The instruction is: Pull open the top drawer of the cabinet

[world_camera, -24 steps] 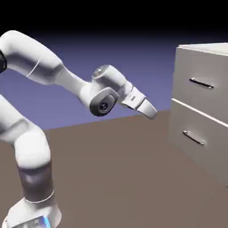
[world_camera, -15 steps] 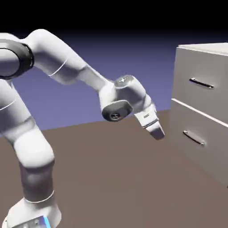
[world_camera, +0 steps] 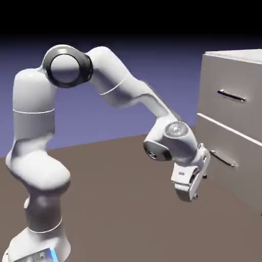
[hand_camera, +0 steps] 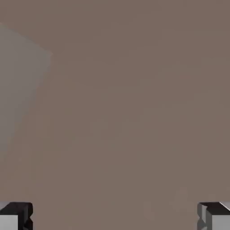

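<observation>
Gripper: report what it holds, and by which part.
Nothing is held: the gripper is open, with only brown floor showing between its fingertips.

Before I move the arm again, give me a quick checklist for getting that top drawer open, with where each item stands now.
1. Hand open, finger tips wide apart: ok.
2. Nothing held between the finger tips: ok, only brown surface shows there.
3. Hand level with the top drawer's handle: not ok, it is lower, below even the lower drawer's handle in the exterior view.
4. Hand aimed at the top drawer: not ok, it points downward.
5. Top drawer shut at the start: ok, its front looks closed against the cabinet.
6. Sideways alignment with the top handle: cannot tell.
</observation>
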Controlling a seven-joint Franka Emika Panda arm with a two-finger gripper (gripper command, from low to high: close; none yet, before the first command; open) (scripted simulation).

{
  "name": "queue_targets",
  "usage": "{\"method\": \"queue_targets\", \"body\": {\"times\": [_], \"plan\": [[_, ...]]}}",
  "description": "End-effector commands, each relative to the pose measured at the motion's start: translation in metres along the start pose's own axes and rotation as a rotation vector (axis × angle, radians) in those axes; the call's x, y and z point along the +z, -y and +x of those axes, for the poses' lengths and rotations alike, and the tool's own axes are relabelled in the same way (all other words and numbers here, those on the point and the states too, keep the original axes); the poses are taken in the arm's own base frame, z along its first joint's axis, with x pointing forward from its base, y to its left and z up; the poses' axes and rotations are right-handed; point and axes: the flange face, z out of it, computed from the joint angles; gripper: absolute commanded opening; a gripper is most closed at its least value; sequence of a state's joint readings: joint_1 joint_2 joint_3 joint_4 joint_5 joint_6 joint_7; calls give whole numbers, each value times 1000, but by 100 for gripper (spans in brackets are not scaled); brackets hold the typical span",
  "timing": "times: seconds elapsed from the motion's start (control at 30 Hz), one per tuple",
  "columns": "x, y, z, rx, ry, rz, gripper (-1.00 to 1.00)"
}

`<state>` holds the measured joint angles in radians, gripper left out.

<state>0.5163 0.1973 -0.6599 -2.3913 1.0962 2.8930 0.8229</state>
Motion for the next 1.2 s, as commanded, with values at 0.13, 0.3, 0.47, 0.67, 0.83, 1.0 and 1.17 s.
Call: {"method": "queue_targets", "body": {"times": [0.13, 0.3, 0.47, 0.67, 0.83, 1.0, 1.17], "plan": [[19, 9, 19, 179, -53, 45, 0], [27, 25, 29, 323, -94, 139, 0], [25, 48, 24, 425, -105, 274, 0], [10, 82, -6, 490, -55, 470, 0], [-10, 109, -55, 495, 48, 639, 0], [-35, 128, -128, 457, 209, 789, 0], [-62, 129, -223, 380, 425, 898, 0]]}}
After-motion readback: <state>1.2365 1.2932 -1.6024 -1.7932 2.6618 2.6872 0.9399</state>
